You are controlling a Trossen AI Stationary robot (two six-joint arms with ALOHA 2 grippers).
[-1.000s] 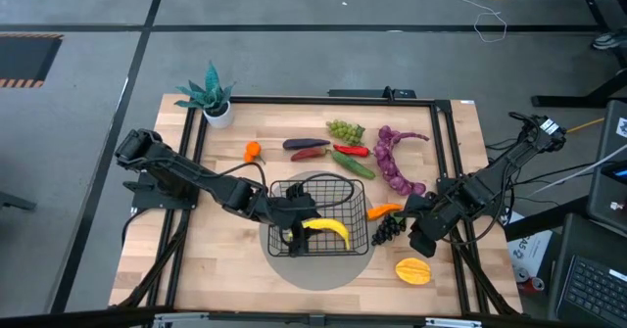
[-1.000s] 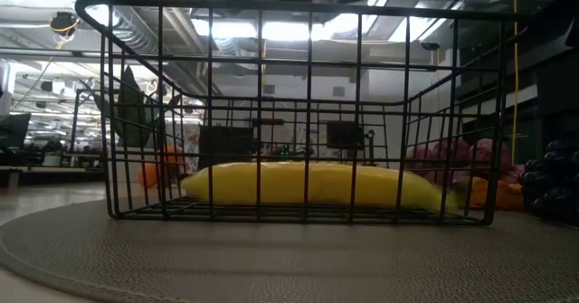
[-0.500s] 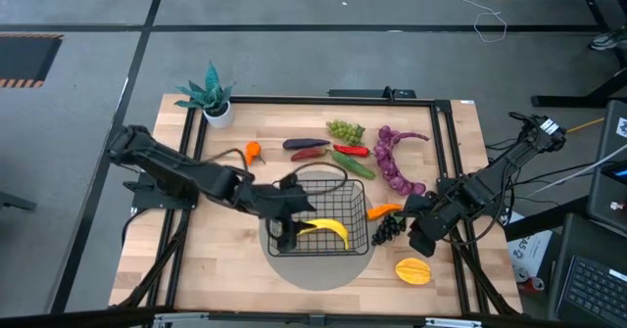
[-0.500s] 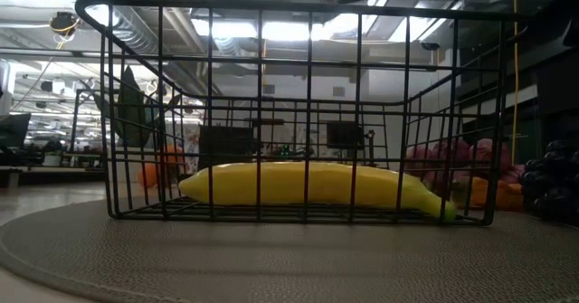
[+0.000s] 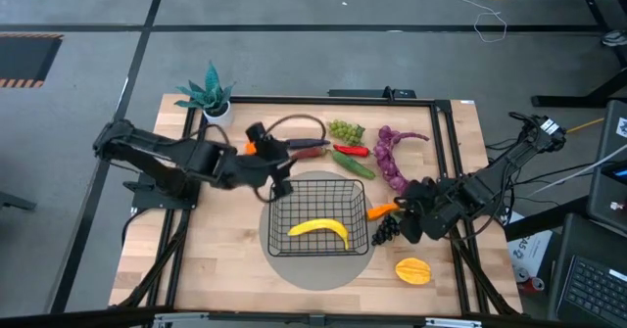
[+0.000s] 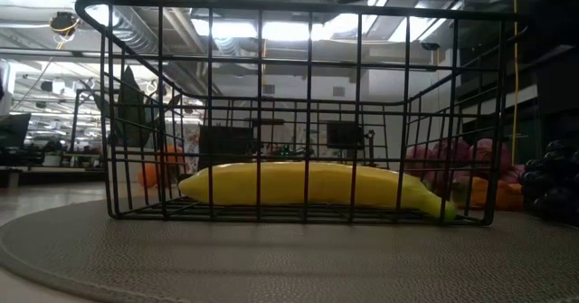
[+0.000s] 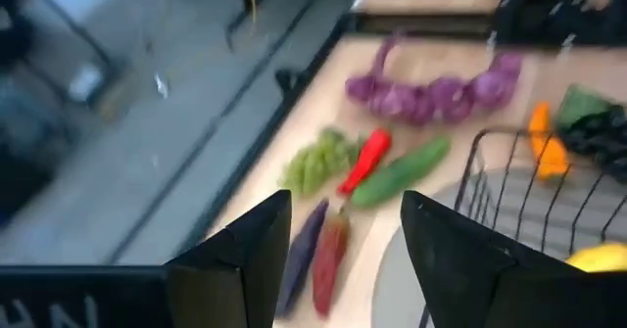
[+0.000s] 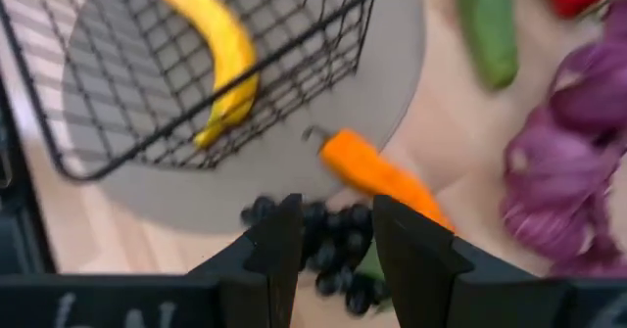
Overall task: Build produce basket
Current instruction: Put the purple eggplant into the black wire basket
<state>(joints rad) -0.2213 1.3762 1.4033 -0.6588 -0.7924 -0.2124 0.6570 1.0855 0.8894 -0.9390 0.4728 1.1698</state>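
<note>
Looking straight down, the high view puts the black wire basket at the centre of the frame on a round grey mat, with only a yellow banana lying inside it. Outside, above the basket, lie green grapes, a red pepper, a cucumber and an eggplant; purple onions curve at the upper right. An orange pepper and dark grapes sit just right of the basket, a starfruit at the lower right. The left gripper hovers at the basket's upper-left corner; the right gripper is beside the orange pepper.

In the low view, the banana rests flat on the basket floor, filling most of its width.

The left wrist view shows that arm's fingers spread wide and empty, the basket rim at the frame's right.

In the right wrist view, that arm's fingers stand apart with nothing between them, just over the dark grapes, the orange pepper beyond them.
</note>
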